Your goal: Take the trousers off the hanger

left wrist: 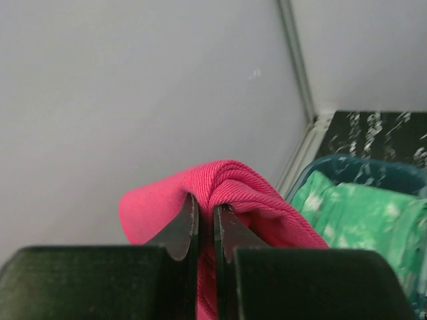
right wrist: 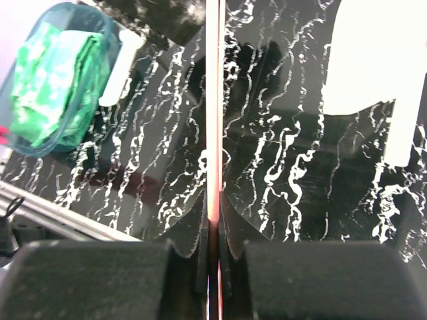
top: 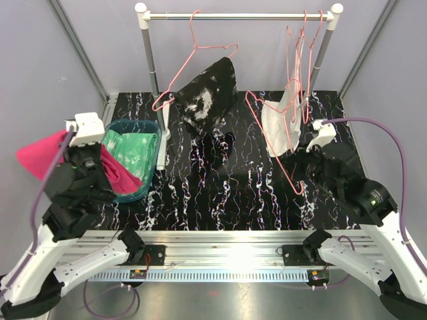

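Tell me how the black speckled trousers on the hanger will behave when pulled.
Probably floppy: the black speckled trousers drape over the tilted pink hanger. Likely light, since thin wire carries them. The hanger may swing when tugged.

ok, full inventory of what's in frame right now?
black trousers: one, black with white speckles, draped on a hanger under the rail, lower end at the table
magenta trousers: one, pink, at the basket's left edge
mint trousers: one, green, in the basket
basket: one, teal, table's left side
hangers: several, pink wire, on the rail; exact count unclear
held hanger: one, pink wire, right of centre
white sheet: one, among the right hangers; cannot tell what it is
rack: one, white posts, silver rail, at the back
table: one, black marbled
left end effector: shut on magenta trousers
right end effector: shut on held hanger
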Robot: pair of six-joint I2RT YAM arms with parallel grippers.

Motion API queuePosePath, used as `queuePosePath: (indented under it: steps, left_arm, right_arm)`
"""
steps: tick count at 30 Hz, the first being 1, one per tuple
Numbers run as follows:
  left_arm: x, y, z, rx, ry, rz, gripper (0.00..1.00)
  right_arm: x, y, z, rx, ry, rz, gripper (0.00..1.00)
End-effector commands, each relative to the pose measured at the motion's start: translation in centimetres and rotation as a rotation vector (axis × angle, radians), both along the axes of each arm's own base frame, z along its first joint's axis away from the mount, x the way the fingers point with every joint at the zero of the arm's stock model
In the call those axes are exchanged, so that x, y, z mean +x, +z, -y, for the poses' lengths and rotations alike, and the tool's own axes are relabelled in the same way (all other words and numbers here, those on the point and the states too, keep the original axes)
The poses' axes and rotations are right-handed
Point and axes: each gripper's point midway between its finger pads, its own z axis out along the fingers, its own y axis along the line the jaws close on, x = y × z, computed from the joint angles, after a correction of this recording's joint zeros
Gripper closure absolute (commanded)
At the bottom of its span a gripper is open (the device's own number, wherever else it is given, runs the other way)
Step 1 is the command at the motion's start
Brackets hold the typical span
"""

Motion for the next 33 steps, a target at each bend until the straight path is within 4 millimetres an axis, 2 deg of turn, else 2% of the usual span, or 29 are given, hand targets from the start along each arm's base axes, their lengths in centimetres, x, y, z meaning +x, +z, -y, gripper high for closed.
queuePosePath:
  steps: [1,3,4,5,7,10,12,18,22,25,29,33]
  left_arm:
    - [1.0,-2.3,0.3,0.014,0.012,-0.012,1.0]
    - [2.0,-5.1,0.0,0.107,0.042,-0.115,1.0]
    - [2.2,-5.9,-0.4,0.122,0.066,-0.139,1.0]
    - [2.4,-7.4,-1.5,0.157,0.124,-0.209,1.0]
    - [2.6,-8.8,-1.7,0.162,0.13,-0.224,1.0]
    - [2.3,-8.8,-2.2,0.136,0.139,-0.207,1.0]
    - [2.3,-8.5,-2.6,0.145,0.176,-0.22,1.0]
    - [2.0,-5.5,-3.7,0.155,0.222,-0.194,1.0]
    - [1.9,-3.6,-5.1,0.286,0.282,-0.202,1.0]
    - [2.5,-2.5,-5.6,0.33,0.285,-0.174,1.0]
    - [4.6,-2.4,-5.1,0.46,0.256,-0.248,1.0]
    - [5.1,-1.4,-5.5,0.485,0.274,-0.275,1.0]
  right_arm:
    - [-0.3,4.2,-0.7,0.092,0.041,0.113,1.0]
    - [-0.6,4.7,-0.9,0.108,0.061,0.124,1.0]
    - [-0.9,5.0,-0.8,0.117,0.065,0.133,1.0]
    - [-1.1,5.3,-0.9,0.125,0.072,0.138,1.0]
    - [-1.5,5.7,-0.7,0.133,0.081,0.153,1.0]
    - [-1.9,6.2,-0.4,0.135,0.084,0.173,1.0]
    - [-2.0,6.4,-0.4,0.135,0.088,0.18,1.0]
    - [-2.1,6.2,-0.3,0.127,0.092,0.181,1.0]
    - [-2.2,6.0,-0.3,0.131,0.097,0.18,1.0]
    - [-2.4,6.0,-0.2,0.131,0.097,0.18,1.0]
    - [-2.5,6.1,-0.2,0.133,0.1,0.182,1.0]
    - [-2.7,5.8,0.0,0.124,0.102,0.181,1.0]
